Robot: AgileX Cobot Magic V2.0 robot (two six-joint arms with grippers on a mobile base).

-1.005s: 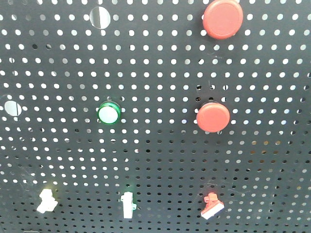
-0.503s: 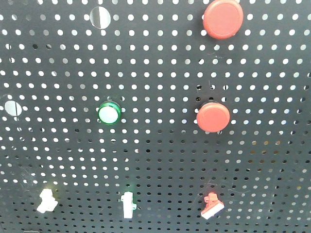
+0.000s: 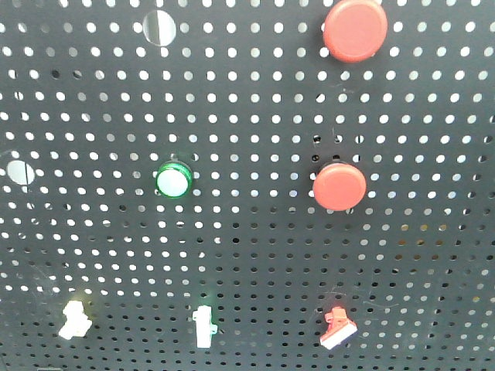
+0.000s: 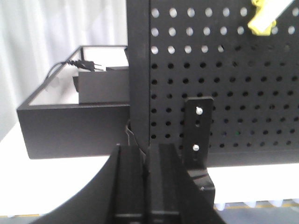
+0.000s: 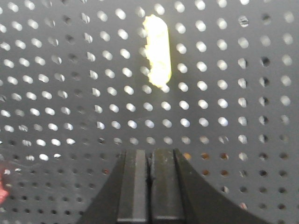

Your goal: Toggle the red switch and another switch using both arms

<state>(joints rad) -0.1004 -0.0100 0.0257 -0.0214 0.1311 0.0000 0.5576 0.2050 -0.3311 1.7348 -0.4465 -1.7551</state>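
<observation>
The red switch (image 5: 3,184) is a blur cut by the right wrist view's left edge — another switch (image 4: 262,17) is cropped at the top of the left wrist view.

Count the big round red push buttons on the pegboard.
2: upper red button top right, lower red button below it, mid-right. More could sit outside the frame.

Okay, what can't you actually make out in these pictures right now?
- Front view: neither arm shows, so how near each tool is to the red switch or the white switch cannot be told.
- Front view: both switches are too small to read their lever positions.
- Right wrist view: a pale lever is blurred and overexposed; the right tool looks shut.
- Left wrist view: the switch is cut off by the top edge; the left tool looks shut.
</observation>
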